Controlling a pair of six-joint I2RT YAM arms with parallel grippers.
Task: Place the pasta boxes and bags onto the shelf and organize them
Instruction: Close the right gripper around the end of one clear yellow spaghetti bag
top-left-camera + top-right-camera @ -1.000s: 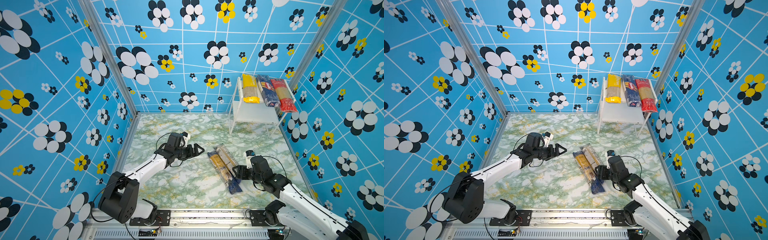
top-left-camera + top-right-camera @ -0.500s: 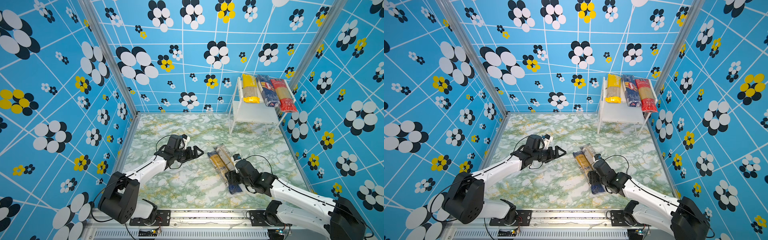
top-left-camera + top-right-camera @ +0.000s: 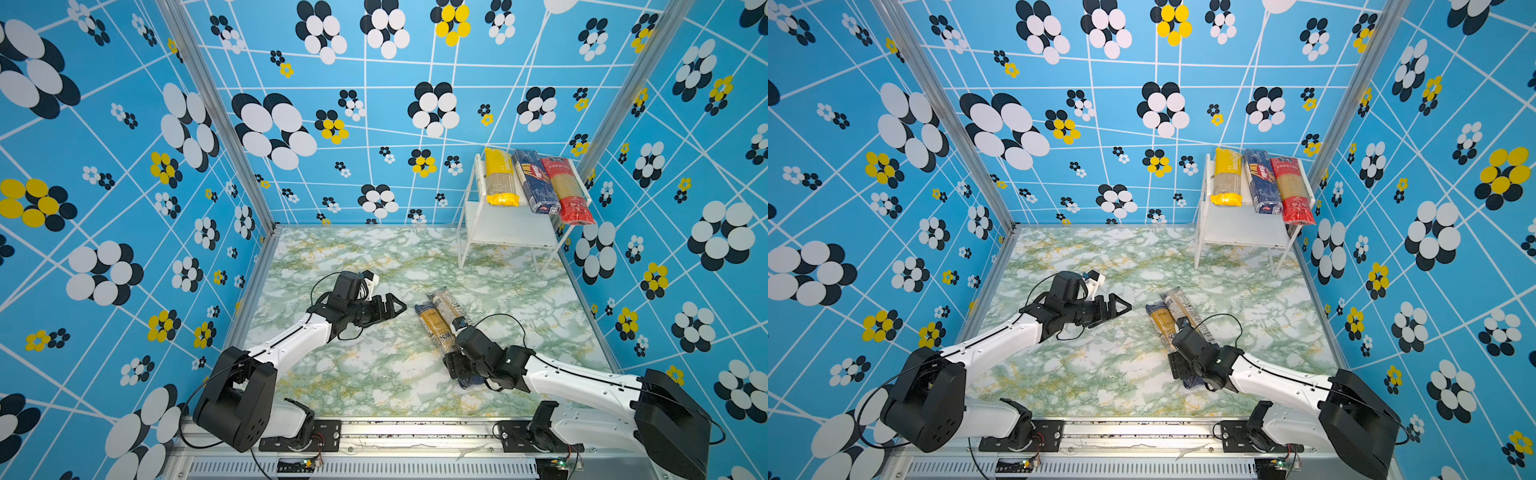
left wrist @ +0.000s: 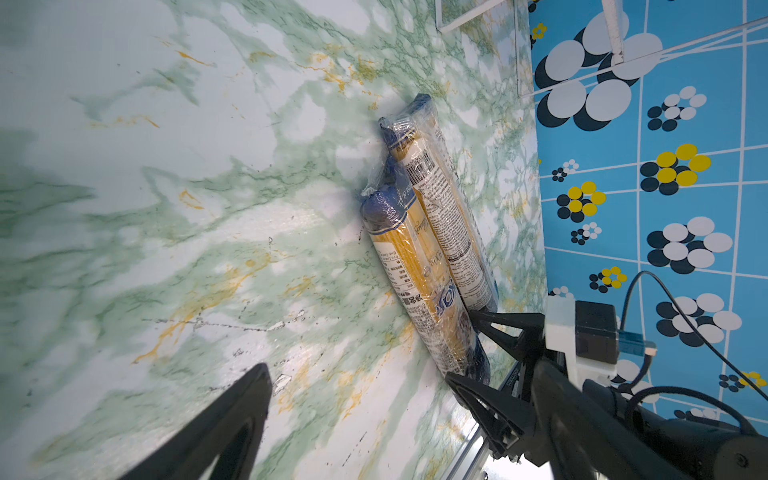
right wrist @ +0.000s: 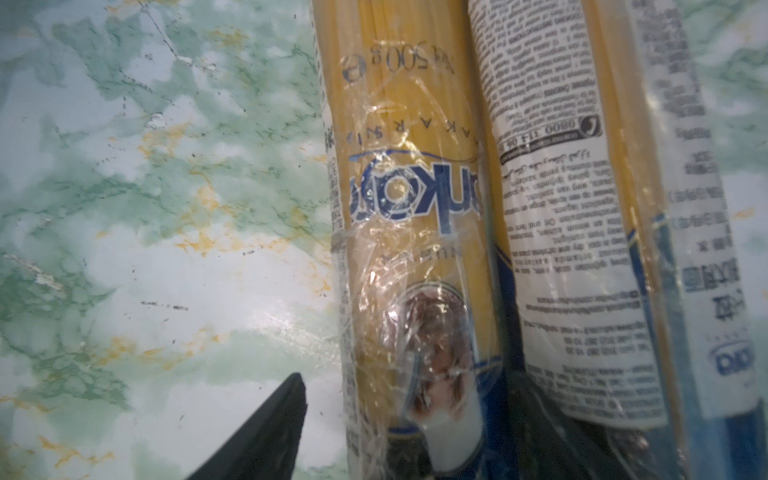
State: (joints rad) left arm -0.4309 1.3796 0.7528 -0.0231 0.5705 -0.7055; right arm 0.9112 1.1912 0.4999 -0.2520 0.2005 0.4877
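Blue flower-print walls [image 3: 124, 166] on three sides, green-veined marble top [image 3: 374, 374] underneath

At upper right in both top views, tucked into the back corner: white shelf [image 3: 507, 226], with yellow pack [image 3: 500, 176], blue pack [image 3: 535, 183] and red pack [image 3: 567, 189] lying side by side on the upper board

At lower centre of both top views: two clear packs [image 3: 436, 320] flat on the marble, touching along their length, slanted from upper left to lower right, well apart from shelf

Just left of their upper ends, near but not touching: left claw [image 3: 392, 307], spread wide, holding nothing, pointed right toward them

Over their lower dark-blue ends: right claw [image 3: 457, 372], reaching in from lower right, with black cable [image 3: 498, 318] looping above its wrist

In the left wrist view, at lower right: black fingers [image 4: 490, 328] either side of the nearer pack's blue end

In the right wrist view: logo pack [image 5: 411, 208] between the jaws, label pack [image 5: 557, 249] touching it toward the right of frame; outer finger [image 5: 270, 428] at lower left over bare marble, a gap short of logo pack; inner finger [image 5: 536, 415] dark and blurred in the seam between the two packs

Right claw parted around logo pack, not squeezing the wrap; contact of the inner finger too blurred to tell
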